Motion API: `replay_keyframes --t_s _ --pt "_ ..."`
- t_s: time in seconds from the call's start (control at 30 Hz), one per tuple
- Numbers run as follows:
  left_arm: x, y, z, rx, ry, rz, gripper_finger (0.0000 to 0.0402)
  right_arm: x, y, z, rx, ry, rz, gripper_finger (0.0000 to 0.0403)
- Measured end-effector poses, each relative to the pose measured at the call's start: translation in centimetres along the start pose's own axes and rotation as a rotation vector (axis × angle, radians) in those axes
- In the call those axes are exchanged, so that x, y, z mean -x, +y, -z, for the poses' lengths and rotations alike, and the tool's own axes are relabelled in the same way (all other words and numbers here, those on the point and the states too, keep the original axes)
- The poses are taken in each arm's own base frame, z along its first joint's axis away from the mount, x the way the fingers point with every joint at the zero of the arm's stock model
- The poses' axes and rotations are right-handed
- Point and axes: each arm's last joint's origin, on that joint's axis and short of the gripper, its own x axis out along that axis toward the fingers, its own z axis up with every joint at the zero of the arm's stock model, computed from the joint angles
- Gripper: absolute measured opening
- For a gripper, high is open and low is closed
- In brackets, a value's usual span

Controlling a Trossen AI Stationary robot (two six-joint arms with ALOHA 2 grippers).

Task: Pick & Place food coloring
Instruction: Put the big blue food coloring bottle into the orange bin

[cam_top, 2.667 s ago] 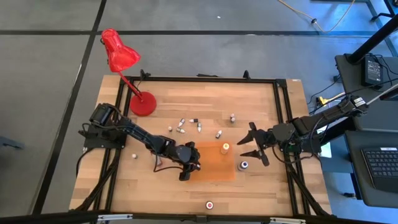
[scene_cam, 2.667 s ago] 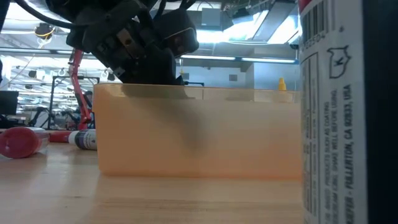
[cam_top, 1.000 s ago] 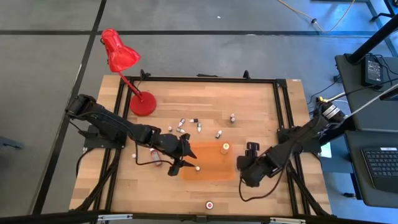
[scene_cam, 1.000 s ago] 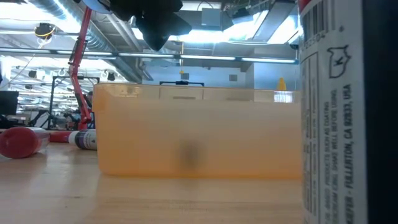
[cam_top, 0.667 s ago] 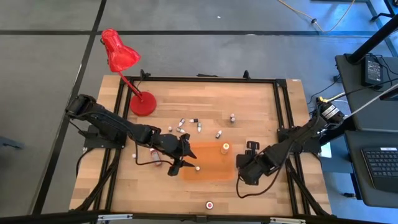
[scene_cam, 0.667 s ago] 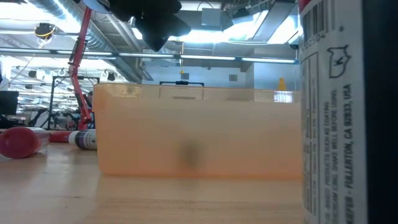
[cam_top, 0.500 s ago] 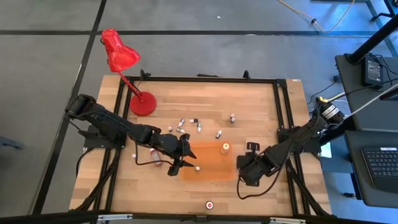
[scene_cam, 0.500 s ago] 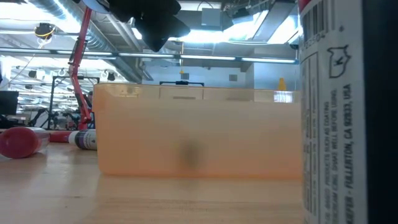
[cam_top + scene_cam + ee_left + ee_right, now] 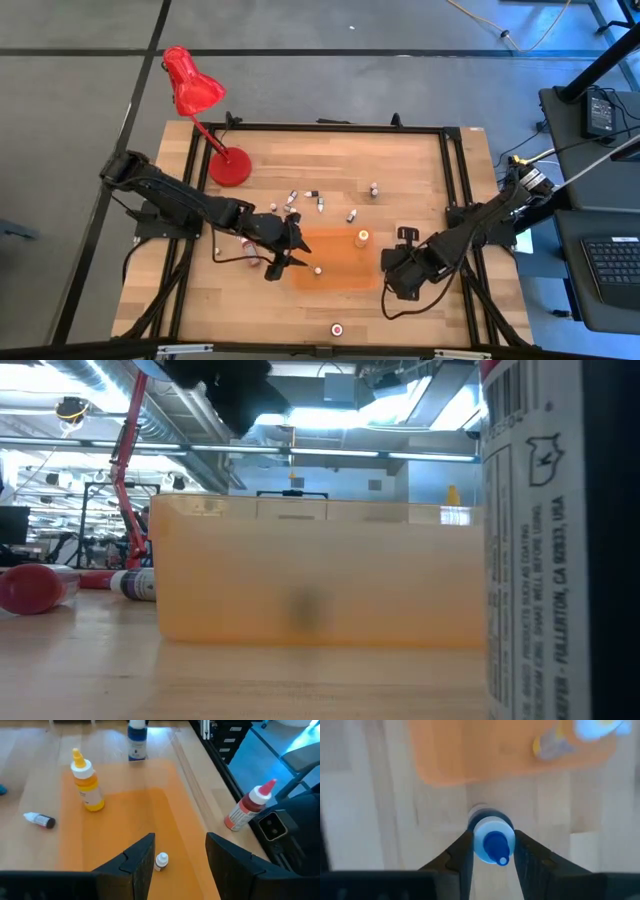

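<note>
An orange see-through tray stands mid-table. In it stand a yellow food coloring bottle (image 9: 361, 238) (image 9: 87, 787) and a tiny white-capped one (image 9: 318, 270) (image 9: 161, 861). My left gripper (image 9: 288, 256) (image 9: 180, 845) hovers open over the tray's left edge, its fingers either side of the tiny bottle without touching it. My right gripper (image 9: 392, 272) (image 9: 492, 837), pointing down at the tray's right edge, is shut on a blue-capped bottle (image 9: 492, 840) (image 9: 136, 742). My right gripper pinches the blue-capped bottle between its two fingers, at the bottle's upper part just under the cap (image 9: 476, 842). The fingers come from above, pointing steeply down. The bottle stays upright; I cannot tell whether its base is off the table.
Several small bottles lie scattered beyond the tray's far edge (image 9: 320, 205). One small bottle stands at the left (image 9: 216, 250). A red-capped bottle (image 9: 337, 328) (image 9: 247, 807) stands near the front edge, filling the low view's right side (image 9: 560, 540). The red lamp's base (image 9: 230, 168) is at the far left.
My right hand has come down at the tray's right edge. The yellow bottle in the tray has stayed where it was, but my left gripper has set down the tiny white-capped one.
</note>
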Motion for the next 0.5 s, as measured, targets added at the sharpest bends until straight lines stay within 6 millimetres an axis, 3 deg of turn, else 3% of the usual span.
replay_keyframes --t_s 0.3,0.4,0.5 --pt "3.0 -0.3 -0.8 -0.006 -0.029 -0.044 0.0171 7.4 -1.3 -4.4 0.048 -0.229 0.029 0.0119" --pt "3.4 -0.5 -0.7 -0.001 -0.015 -0.05 0.0171 8.2 -2.5 -5.9 0.096 -0.286 0.026 0.0119" --pt "3.5 -0.5 -0.4 0.018 0.001 -0.088 0.0171 7.6 -4.1 -7.6 0.128 -0.301 0.014 0.0119"
